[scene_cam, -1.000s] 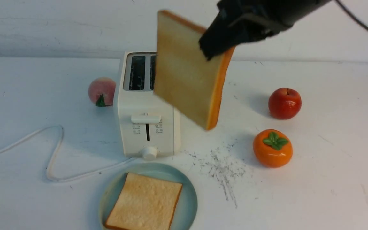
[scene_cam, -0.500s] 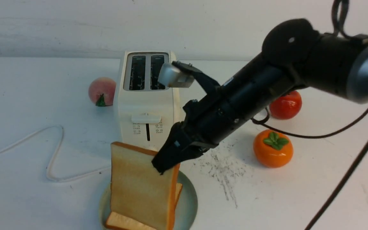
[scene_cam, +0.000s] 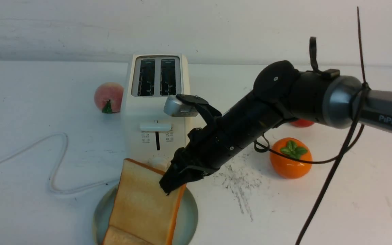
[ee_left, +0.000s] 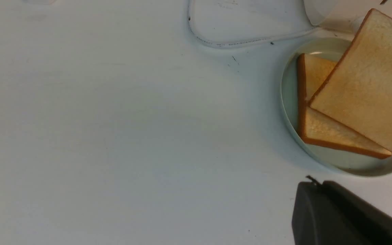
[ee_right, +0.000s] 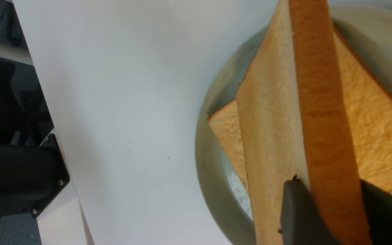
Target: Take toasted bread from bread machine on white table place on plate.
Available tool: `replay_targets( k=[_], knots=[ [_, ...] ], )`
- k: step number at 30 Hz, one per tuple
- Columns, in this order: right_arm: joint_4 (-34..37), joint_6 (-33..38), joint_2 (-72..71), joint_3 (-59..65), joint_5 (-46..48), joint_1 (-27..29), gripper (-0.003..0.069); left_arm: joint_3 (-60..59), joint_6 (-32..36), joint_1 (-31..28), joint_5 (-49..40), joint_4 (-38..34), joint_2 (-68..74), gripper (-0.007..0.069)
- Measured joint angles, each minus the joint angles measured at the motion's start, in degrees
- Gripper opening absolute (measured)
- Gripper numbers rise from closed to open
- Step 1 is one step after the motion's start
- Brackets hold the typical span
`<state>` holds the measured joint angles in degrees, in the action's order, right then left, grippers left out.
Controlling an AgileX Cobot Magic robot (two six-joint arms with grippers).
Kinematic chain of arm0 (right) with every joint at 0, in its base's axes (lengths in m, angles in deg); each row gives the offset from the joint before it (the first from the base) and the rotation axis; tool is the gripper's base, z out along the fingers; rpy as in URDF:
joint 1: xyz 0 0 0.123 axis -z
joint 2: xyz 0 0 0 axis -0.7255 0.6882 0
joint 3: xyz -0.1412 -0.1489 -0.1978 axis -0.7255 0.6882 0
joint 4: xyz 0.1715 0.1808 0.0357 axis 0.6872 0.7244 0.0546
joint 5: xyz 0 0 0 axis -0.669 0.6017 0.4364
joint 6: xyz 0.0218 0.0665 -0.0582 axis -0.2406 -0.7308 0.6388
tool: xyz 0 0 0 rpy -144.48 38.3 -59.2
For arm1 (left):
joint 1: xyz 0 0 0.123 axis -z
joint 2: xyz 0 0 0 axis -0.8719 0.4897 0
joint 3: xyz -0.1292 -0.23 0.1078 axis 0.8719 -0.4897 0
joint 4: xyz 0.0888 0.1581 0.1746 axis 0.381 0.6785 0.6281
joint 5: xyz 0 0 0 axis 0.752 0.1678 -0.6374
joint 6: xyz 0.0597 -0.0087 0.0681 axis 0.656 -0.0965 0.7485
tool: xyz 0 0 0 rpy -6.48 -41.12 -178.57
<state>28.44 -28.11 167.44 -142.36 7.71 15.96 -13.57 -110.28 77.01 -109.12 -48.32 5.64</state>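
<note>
Toast slice point(scene_cam: 138, 204) pinched at its top corner by right hand point(scene_cam: 173, 182), tilted over plate point(scene_cam: 191, 217).

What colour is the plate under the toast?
The plate is pale blue-green; the front view shows it best.

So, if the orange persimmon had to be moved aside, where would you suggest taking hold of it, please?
I'd grip the persimmon across its widest middle, coming straight down from above and straddling the green leaf cap. It sits upright and squat, so its rounded sides face outward; the glossy skin may slip.
</note>
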Motion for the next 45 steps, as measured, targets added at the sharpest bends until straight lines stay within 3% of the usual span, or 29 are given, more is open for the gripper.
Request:
replay_targets(
  k=[10, 13, 17, 23, 25, 27, 28, 30, 32, 40, 43, 45],
  knots=[
    [-3.48, -1.92, -0.27, -0.58, 0.33, 0.57, 0.0545, -0.04, 0.0, 0.0, 1.43, 0.0, 0.0, -0.0014],
    [-7.49, -3.5, -2.02, -2.6, 1.4, 2.04, 0.0587, -0.04, 0.0, 0.0, 1.43, 0.0, 0.0, -0.0014],
    [-14.21, -8.68, -5.45, -5.55, 3.6, 4.46, 0.0584, -0.04, 0.52, 0.0, 0.9, 0.0, 0.0, -0.0014],
    [-22.83, -21.92, -13.15, -10.81, 12.67, 9.25, 0.0496, -0.04, 1.13, 0.0, 1.89, -0.48, 0.0, -0.0014],
    [-26.38, -27.88, -18.91, -12.08, 13.79, 12.17, 0.0384, -0.1, 1.13, 0.0, 3.98, -1.47, 0.0, -0.0014],
    [-28.07, -29.36, -21.5, -12.22, 13.95, 13.21, 0.0325, -0.1, 1.13, 0.0, 5.36, -1.83, 0.0, -0.0014],
    [-30.91, -30.73, -25.98, -12.29, 14.31, 14.84, 0.0219, -0.1, 1.13, 0.0, 7.76, -2.45, 0.0, -0.0014],
    [-34.47, -31.62, -31.64, -12.41, 15.03, 16.33, 0.0078, -0.1, 1.18, 0.0, 10.14, -2.81, 0.0, -0.0014],
    [-37.2, -33.06, -37.32, -12.48, 15.38, 17.33, -0.0001, -0.1, 1.18, 0.0, 12.32, -3.09, 0.0, -0.0014],
    [-45.03, -40.91, -57.99, -8.88, 16.01, 18.2, -0.0015, -0.1, 1.18, 0.0, 17.79, -3.91, 0.0, -0.0014],
    [-46.55, -42.23, -67.37, -0.95, 13.89, 18.2, -0.0013, -0.1, 1.18, 0.0, 18.75, -3.91, 0.0, -0.0014],
    [-47.88, -42.78, -77.45, 10.62, 7.49, 18.2, -0.0011, -0.1, 1.18, 0.0, 19.06, -3.96, 0.0, -0.0014]
  ],
)
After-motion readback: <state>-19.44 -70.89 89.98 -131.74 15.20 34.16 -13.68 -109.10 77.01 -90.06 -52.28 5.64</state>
